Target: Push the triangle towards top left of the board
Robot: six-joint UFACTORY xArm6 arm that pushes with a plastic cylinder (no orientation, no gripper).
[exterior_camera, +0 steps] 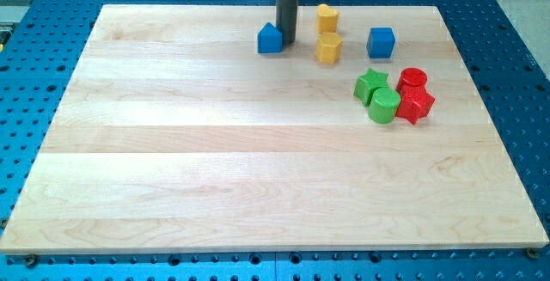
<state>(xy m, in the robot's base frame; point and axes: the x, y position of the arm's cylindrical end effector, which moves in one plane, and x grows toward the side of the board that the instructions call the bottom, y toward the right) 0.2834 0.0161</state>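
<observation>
The blue triangle block (pixel 270 39) sits near the view's top, a little left of centre on the wooden board (pixel 172 161). My tip (pixel 287 41) stands right against the triangle's right side, touching or nearly touching it. The dark rod rises straight up out of the view's top.
Two yellow blocks, one a heart shape (pixel 327 17) and one below it (pixel 328 48), stand right of my tip. A blue cube (pixel 381 42) is further right. A green star (pixel 371 85), green cylinder (pixel 384 106), red cylinder (pixel 413 80) and red star (pixel 416 104) cluster at right.
</observation>
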